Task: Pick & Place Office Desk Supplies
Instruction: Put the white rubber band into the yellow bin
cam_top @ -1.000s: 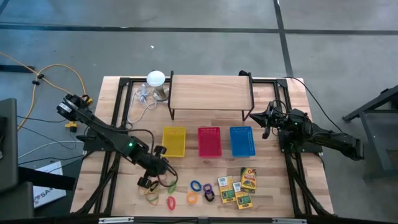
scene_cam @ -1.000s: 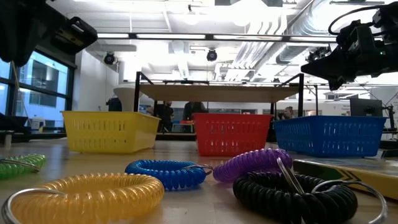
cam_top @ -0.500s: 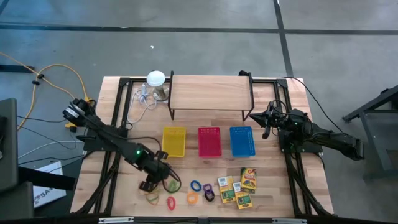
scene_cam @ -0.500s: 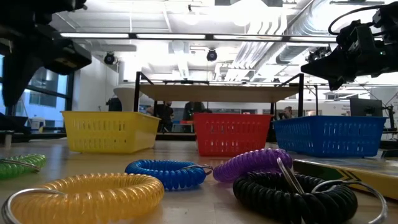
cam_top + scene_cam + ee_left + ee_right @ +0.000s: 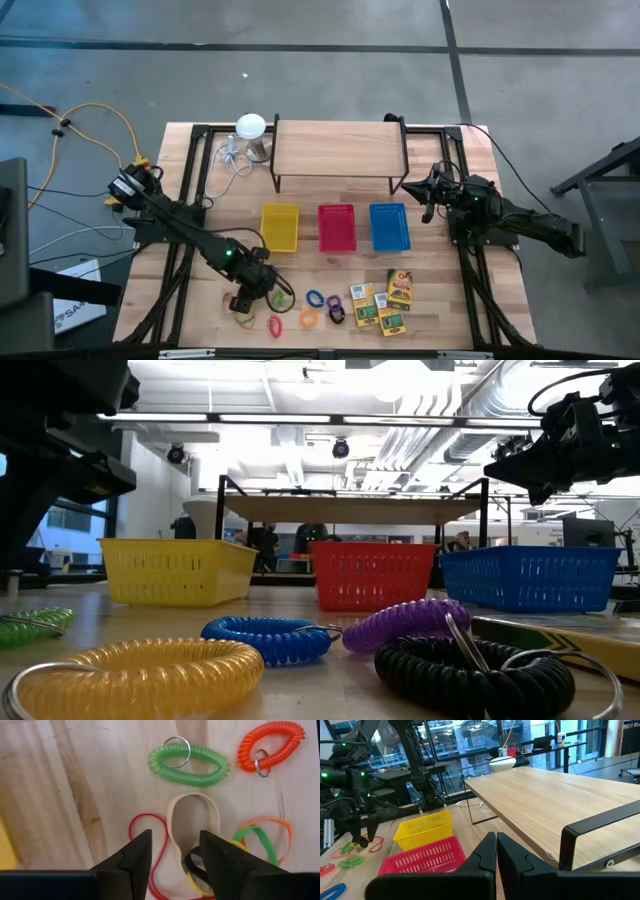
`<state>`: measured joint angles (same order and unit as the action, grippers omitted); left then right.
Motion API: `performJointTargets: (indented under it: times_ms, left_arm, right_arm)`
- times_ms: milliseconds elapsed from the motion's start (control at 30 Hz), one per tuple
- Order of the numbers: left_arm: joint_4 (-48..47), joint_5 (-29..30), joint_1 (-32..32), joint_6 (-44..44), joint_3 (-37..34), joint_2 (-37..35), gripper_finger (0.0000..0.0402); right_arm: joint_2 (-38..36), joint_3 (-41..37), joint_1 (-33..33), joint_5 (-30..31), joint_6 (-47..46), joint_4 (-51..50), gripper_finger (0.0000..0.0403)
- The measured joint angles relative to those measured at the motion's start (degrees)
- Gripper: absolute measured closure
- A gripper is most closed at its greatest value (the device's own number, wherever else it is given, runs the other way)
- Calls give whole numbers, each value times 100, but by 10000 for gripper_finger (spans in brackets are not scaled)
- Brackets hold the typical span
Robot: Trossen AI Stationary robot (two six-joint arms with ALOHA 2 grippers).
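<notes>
A heap of thin rubber bands point(image 5: 192, 820), tan, red, orange, green and yellow, lies on the wood near the table's front left. My left gripper point(image 5: 175, 851) hangs over it, open and pointing down, with the tan band's loop between its fingers; it also shows from above point(image 5: 250, 297). I cannot tell whether the fingertips touch a band. A green coil ring point(image 5: 189, 764) and an orange coil ring point(image 5: 270, 746) lie just beyond. More coil rings point(image 5: 322, 308) and small card boxes point(image 5: 385, 300) lie to the right. My right gripper point(image 5: 496, 851) waits shut at the table's right.
Yellow point(image 5: 280, 227), red point(image 5: 337, 227) and blue point(image 5: 389, 226) baskets stand in a row mid-table, before a wooden shelf point(image 5: 338, 150) on black legs. A white round-topped object with a cable point(image 5: 250, 127) sits at the far left. Bare wood lies left of the bands.
My left gripper has come down and moved toward the table's near edge, ending over the heap of rubber bands. The bands, rings and boxes lie where they were.
</notes>
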<state>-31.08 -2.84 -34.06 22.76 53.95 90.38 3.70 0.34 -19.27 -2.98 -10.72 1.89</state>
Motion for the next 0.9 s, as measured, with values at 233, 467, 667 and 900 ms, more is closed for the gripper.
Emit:
performJointTargets:
  times_ms: [233, 467, 667, 900]
  left_arm:
    - [216, -49, 2, 16, 0, 280, 235]
    - [307, -5, 2, 160, 0, 371, 235]
    - [454, -26, -46, 156, 0, 525, 235]
    - [464, -32, -62, 131, 0, 530, 239]
  right_arm:
    - [0, -1, 0, 0, -1, 0, 401]
    - [0, -1, 1, 1, -1, 0, 401]
    - [0, 0, 2, 1, 0, 2, 401]
    - [0, 0, 0, 0, -2, 0, 401]
